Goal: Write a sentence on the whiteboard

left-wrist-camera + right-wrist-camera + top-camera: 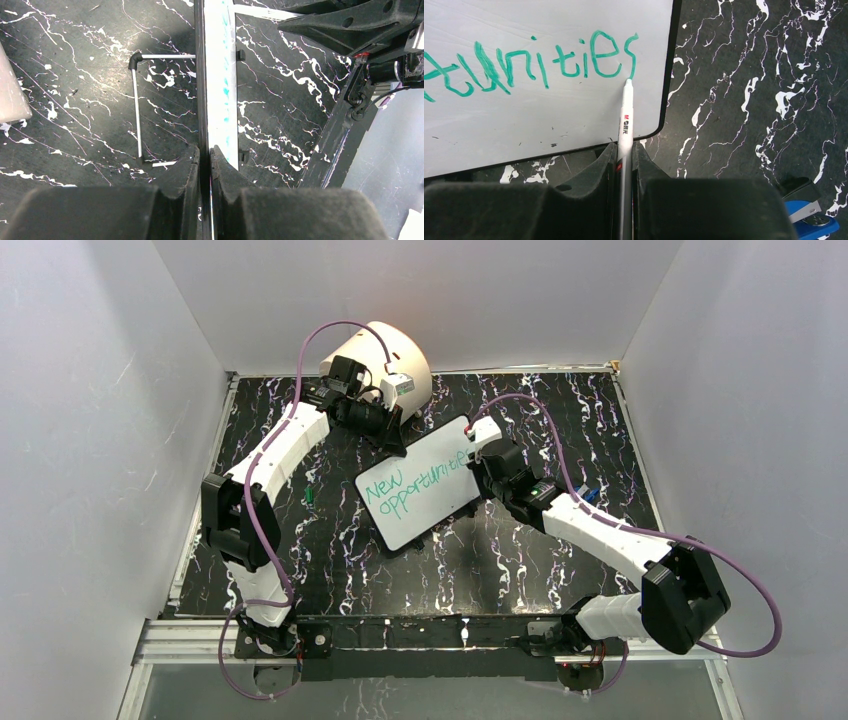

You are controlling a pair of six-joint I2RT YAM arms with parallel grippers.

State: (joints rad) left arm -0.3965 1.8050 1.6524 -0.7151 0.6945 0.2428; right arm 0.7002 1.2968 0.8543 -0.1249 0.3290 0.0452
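Black, white-veined tabletop (pixel 560 430) beneath two arms. The left hand (pixel 205 152), its fingers closed flat on the thin rim of the whiteboard (pixel 425 515), has the board edge-on straight ahead of its fingertips; that arm reaches forward with a bent elbow. The right hand (pixel 624 150) is clamped on a white-barrelled marker (pixel 625 115) that projects beyond its fingertips, its tip touching the board at the last letter of the green sentence (pixel 549 65). The board is probably light, rigid and slick, and best gripped at the rim; pen pressure far from that grip may pivot it.
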